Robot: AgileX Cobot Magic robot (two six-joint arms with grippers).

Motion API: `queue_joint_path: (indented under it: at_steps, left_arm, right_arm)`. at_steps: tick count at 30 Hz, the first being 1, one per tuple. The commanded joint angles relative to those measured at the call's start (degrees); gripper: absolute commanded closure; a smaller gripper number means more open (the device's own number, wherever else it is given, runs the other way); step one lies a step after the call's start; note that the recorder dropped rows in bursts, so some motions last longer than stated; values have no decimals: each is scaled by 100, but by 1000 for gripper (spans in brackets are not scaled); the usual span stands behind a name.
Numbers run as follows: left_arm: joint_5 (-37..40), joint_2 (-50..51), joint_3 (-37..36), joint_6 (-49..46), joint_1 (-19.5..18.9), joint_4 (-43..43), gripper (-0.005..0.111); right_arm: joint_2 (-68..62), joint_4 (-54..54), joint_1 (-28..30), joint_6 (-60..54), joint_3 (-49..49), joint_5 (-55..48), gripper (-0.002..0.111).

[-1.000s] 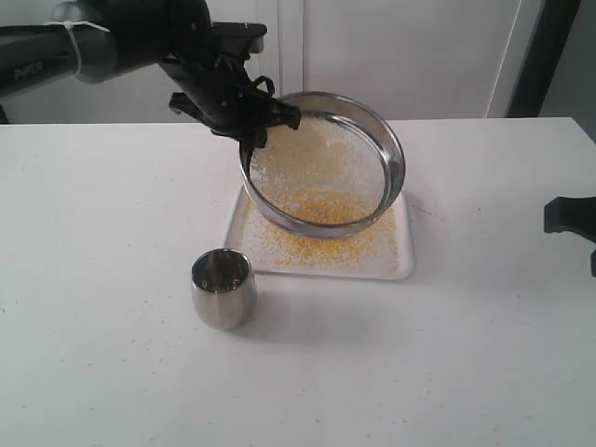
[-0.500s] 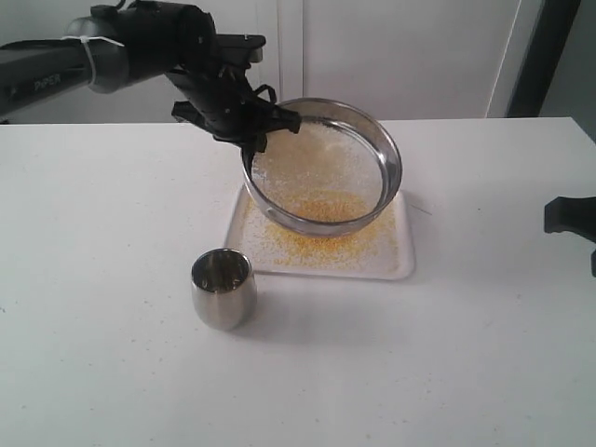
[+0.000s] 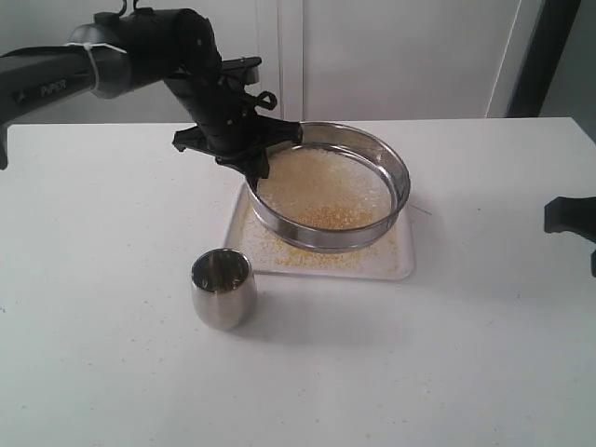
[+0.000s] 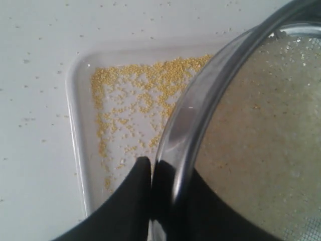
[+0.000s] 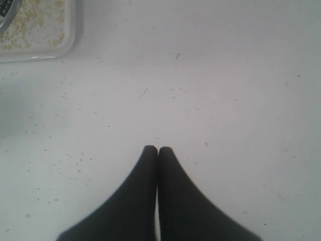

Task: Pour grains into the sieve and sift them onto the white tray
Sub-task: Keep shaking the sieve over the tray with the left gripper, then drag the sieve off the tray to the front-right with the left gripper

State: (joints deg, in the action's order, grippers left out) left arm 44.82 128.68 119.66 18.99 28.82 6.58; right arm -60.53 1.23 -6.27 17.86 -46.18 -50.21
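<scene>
Sieve [image 3: 331,186] and white tray [image 3: 402,268] line up one above the other, and that stacking is what the next shake depends on. The steel ring hangs almost level over the tray, which lies mid-table towards the far edge with its long side running left to right. Whether the ring's near side touches the tray cannot be told.

The left tool [image 3: 253,156] is clamped on the ring wall, one finger inside and one outside, at the side facing the table's far-left corner. From that grip the sieve reaches out towards the right edge. Being round, it has no long axis of its own.

The left arm is the one at work. The right tool [image 5: 158,149] hangs closed and empty over bare table [image 3: 112,307] near the right edge, well apart from the tray.

Grains [image 3: 328,216] coat the mesh in a pale layer, with a yellower patch at the near side. Fine yellow ones already lie scattered on the tray, thinner along its near rim. Sifting looks partly done.

A steel cup [image 3: 223,287] stands upright just beside the tray's near-left corner.
</scene>
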Motion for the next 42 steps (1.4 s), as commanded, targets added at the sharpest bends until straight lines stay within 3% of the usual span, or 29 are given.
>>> queue_joint_path:
  at_steps: [1,18,37,42]
  left_arm:
    - [93,-137,39,32,-12,186,107]
    - [272,-200,39,-284,57,228,107]
    - [1038,-257,39,-1335,802,555,107]
    - [1296,-261,-11,-1951,1177,876,107]
  right_arm:
    - [42,26,66,4,20,64,108]
    - [42,26,66,4,20,64,108]
    - [42,26,66,4,20,64,108]
    - [42,26,66,4,20,64,108]
